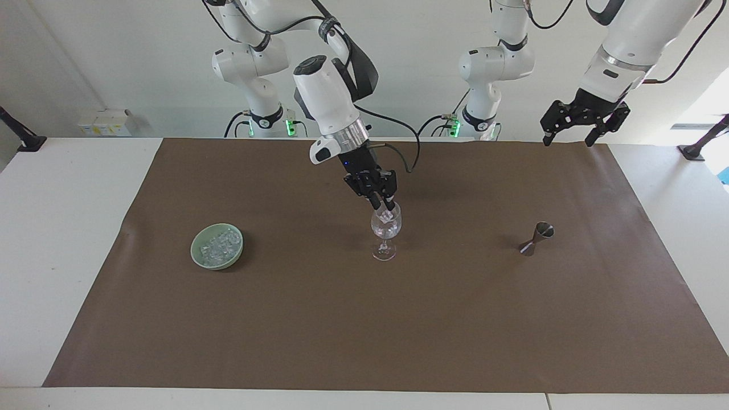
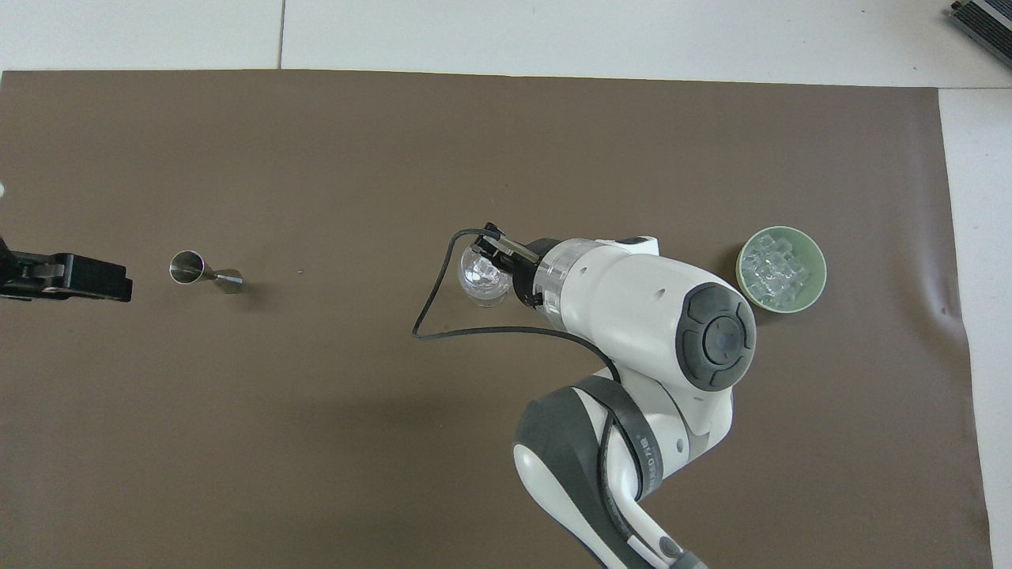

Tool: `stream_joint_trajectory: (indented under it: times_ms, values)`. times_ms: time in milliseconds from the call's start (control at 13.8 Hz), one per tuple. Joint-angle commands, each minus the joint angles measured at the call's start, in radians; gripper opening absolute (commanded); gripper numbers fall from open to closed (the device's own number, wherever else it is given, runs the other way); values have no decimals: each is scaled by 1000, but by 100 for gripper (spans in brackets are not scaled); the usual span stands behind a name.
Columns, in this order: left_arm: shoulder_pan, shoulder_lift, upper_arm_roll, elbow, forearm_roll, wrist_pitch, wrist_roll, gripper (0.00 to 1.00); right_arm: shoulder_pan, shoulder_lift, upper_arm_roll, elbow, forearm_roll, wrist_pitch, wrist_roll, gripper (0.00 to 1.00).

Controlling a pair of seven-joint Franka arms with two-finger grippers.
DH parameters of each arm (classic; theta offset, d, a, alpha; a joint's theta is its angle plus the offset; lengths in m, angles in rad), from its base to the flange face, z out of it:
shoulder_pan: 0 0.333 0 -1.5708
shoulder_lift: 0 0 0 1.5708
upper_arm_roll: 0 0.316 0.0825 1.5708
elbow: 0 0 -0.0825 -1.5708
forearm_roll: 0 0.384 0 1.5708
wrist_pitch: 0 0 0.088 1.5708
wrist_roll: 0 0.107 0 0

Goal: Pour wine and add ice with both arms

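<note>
Reaching down from the upper middle of the facing view, the right arm's black two-finger gripper (image 1: 383, 205) hangs with its fingertips at the rim of the clear stemmed wine glass (image 1: 385, 228) at the centre of the brown paper mat (image 1: 364, 319). Its fingertips stand slightly parted, with a small clear chunk of ice (image 1: 386, 216) just below them inside the glass bowl; whether they touch it I cannot tell. The overhead view shows the glass (image 2: 484, 276) only partly, the black gripper reaching over its edge, but it shows glassy chunks in the bowl.

More ice (image 1: 219, 246) fills the pale green ceramic bowl (image 1: 199, 256) at the left of the facing view. A small steel double-cone jigger (image 1: 536, 239) stands at the right.

The left arm's black gripper (image 1: 569, 136) hangs spread wide and empty at the upper right, over the mat's edge; the overhead view catches it (image 2: 67, 276) at the left border.
</note>
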Motion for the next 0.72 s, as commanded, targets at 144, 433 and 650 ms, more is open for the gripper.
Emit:
stream_joint_trajectory:
  times_ms: [144,433,650]
  values:
    - [-9,-27,11,-30,-9,2,6,100,5,-4,-1,-12,17,20,-9,55]
    - [-6,-23,12,-24,-9,28,15,100,5,-2,-1,-6,15,19,-4,70]
    - [-5,-29,11,-42,-9,62,18,100,2,-3,-1,-1,15,17,-1,89]
